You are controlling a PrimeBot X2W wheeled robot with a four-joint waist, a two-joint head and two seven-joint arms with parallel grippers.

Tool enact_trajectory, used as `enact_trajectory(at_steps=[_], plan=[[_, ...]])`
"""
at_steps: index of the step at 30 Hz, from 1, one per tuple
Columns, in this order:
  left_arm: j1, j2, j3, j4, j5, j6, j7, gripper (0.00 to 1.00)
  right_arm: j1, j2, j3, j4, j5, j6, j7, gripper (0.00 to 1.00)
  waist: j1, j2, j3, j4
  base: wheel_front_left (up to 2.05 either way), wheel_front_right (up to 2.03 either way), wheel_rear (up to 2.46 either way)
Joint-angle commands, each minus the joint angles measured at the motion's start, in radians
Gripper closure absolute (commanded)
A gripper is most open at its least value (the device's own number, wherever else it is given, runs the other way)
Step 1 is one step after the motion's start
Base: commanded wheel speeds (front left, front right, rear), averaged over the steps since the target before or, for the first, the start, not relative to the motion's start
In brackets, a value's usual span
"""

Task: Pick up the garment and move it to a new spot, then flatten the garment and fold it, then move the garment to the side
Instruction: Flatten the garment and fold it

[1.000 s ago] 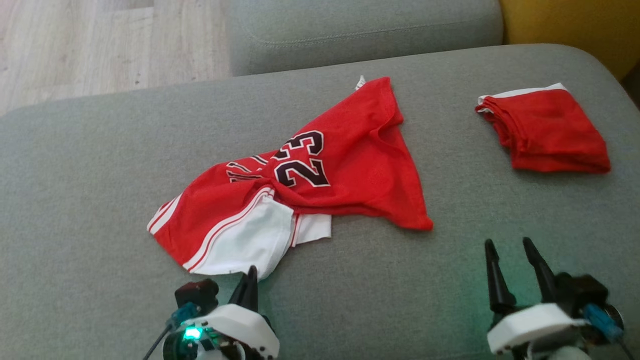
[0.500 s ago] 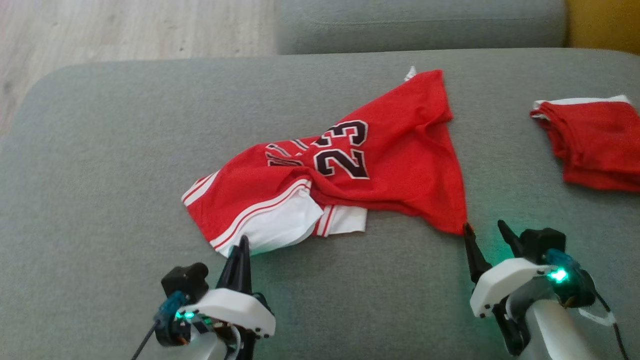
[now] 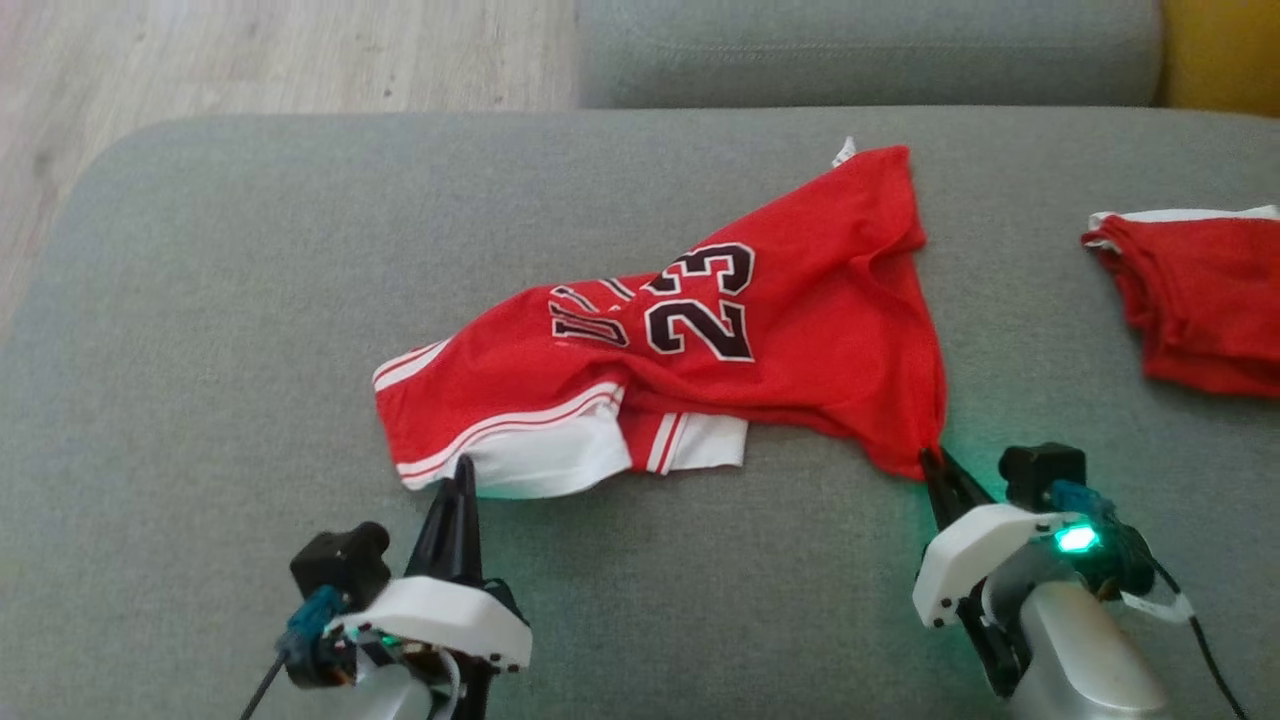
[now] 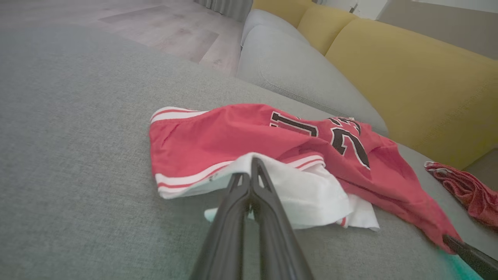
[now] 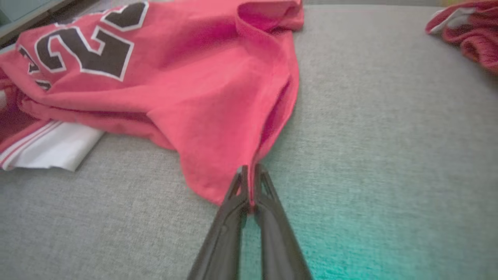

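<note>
Both hands are pinched fully closed on the garment (image 3: 760, 330): the left hand (image 3: 462, 470) on the white hem at its fingertips, the right hand (image 3: 932, 460) on a red corner. Each bite looks thin, so a quick lift could slip the limp mesh free. The twist lying between the hands may bunch tighter if they pull unevenly. The cloth is soft red knit with white striped trim and black numerals, rumpled on a coarse grey sofa cushion (image 3: 200, 300). A folded red piece (image 3: 1210, 310) lies well outboard of the right hand.
</note>
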Motion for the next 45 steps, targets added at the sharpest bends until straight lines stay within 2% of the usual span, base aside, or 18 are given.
enact_trajectory(at_steps=[1,7,12,16,22,27,30,34,38,42,45], plan=[[-0.021,0.027,0.034,-0.047,0.019,0.008,-0.004,1.00,-0.031,-0.004,0.026,-0.026,0.013,0.007,-0.035,1.00,0.0000,0.0000,-0.024,-0.009,0.00,0.00,0.00],[-0.032,0.084,0.053,-0.142,0.048,0.028,-0.007,1.00,-0.032,-0.004,0.033,-0.079,0.064,0.007,-0.106,1.00,0.0000,0.0000,-0.079,-0.028,0.00,0.00,0.00],[-0.084,0.190,0.091,-0.305,0.094,0.052,0.029,1.00,-0.033,-0.004,0.009,-0.224,0.099,0.007,-0.130,1.00,0.0000,0.0000,-0.125,-0.049,0.00,0.00,0.00],[-0.155,0.290,0.132,-0.466,0.134,0.066,0.086,1.00,-0.019,-0.004,-0.028,-0.425,0.098,0.007,-0.103,1.00,0.0000,0.0000,-0.155,-0.068,0.00,0.00,0.00],[-0.303,0.415,0.186,-0.699,0.191,0.076,0.209,1.00,0.024,-0.004,-0.099,-0.829,0.060,0.007,0.027,1.00,0.0000,0.0000,-0.174,-0.091,0.00,0.00,0.00],[-0.457,0.476,0.210,-0.793,0.213,0.063,0.316,1.00,0.048,-0.004,-0.140,-1.137,0.006,0.007,0.154,1.00,0.0000,0.0000,-0.161,-0.104,0.00,0.00,0.00],[-0.536,0.485,0.200,-0.793,0.211,0.043,0.366,1.00,0.056,-0.004,-0.152,-1.251,-0.009,0.007,0.219,1.00,0.0000,0.0000,-0.140,-0.111,0.00,0.00,0.00],[-0.606,0.458,0.177,-0.726,0.168,0.016,0.409,1.00,0.057,-0.004,-0.160,-1.282,-0.015,0.007,0.275,1.00,0.0000,0.0000,-0.098,-0.117,0.00,0.00,0.00],[-0.668,0.412,0.176,-0.614,0.107,0.001,0.431,1.00,0.001,-0.014,-0.137,-1.218,-0.033,0.007,0.285,1.00,0.0000,0.0000,-0.013,-0.128,0.00,0.00,0.00],[-0.800,0.407,0.164,-0.474,0.129,-0.040,0.425,1.00,-0.174,-0.030,-0.110,-1.066,-0.037,0.007,0.265,1.00,0.0000,0.0000,0.102,-0.144,0.00,0.00,0.00],[-0.931,0.355,0.170,-0.322,0.129,-0.061,0.377,1.00,-0.365,-0.056,-0.099,-0.887,-0.071,0.007,0.226,1.00,0.0000,0.0000,0.166,-0.144,0.00,0.00,0.00]])
